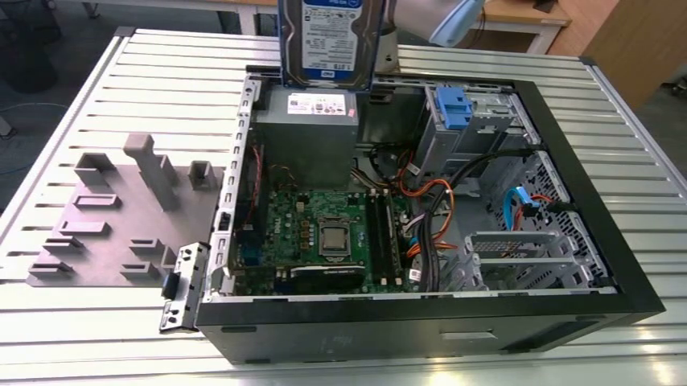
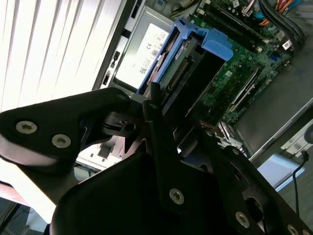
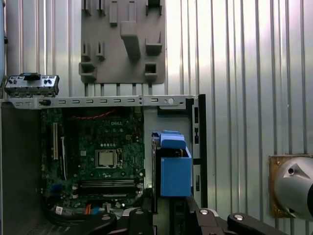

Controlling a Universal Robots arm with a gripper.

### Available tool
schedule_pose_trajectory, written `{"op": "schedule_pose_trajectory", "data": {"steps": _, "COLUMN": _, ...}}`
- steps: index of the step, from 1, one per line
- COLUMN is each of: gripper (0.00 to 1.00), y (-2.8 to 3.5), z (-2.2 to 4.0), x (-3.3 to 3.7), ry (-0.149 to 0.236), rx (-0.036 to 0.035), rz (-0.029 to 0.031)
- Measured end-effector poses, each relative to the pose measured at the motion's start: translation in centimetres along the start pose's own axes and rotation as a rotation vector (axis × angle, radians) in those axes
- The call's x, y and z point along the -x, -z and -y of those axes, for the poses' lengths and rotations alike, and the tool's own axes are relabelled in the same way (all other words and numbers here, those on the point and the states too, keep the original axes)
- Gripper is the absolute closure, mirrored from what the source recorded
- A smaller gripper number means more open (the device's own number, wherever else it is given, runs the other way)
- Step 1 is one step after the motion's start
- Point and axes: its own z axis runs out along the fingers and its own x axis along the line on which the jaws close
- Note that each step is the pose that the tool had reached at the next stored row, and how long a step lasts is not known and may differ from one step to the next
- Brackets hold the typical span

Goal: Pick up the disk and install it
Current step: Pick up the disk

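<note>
The disk (image 1: pixel 327 40) hangs upright above the back edge of the open computer case (image 1: pixel 601 241), with its white-and-blue label facing the exterior camera. It is over the grey power-supply box (image 1: pixel 309 129). In both wrist views my gripper (image 2: pixel 178 115) is shut on the disk (image 2: pixel 188 54), its black fingers (image 2: pixel 155 105) lying along the sides. The first wrist view shows the disk (image 3: pixel 171 166) edge-on with its blue rail, held by my gripper (image 3: pixel 168 215) above the case's side wall.
Inside the case lie the green motherboard (image 1: pixel 322 233), orange and black cables (image 1: pixel 429 209) and a drive bay with another blue carrier (image 1: pixel 453 108). A grey fixture plate (image 1: pixel 118 217) with upright blocks sits on the slatted table (image 1: pixel 64 322) on the exterior view's left.
</note>
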Motion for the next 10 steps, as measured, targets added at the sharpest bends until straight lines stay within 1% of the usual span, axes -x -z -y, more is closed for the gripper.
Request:
{"op": "schedule_pose_trajectory", "data": {"steps": 6, "gripper": 0.65, "y": -0.01, "z": 1.65, "x": 0.06, "ry": 0.000, "rx": 0.0000, "rz": 0.0000}}
{"op": "schedule_pose_trajectory", "data": {"steps": 8, "gripper": 0.65, "y": -0.02, "z": 2.31, "x": 0.08, "ry": 0.000, "rx": 0.0000, "rz": 0.0000}}
{"op": "schedule_pose_trajectory", "data": {"steps": 10, "gripper": 0.65, "y": -0.04, "z": 3.12, "x": 0.11, "ry": 0.000, "rx": 0.0000, "rz": 0.0000}}
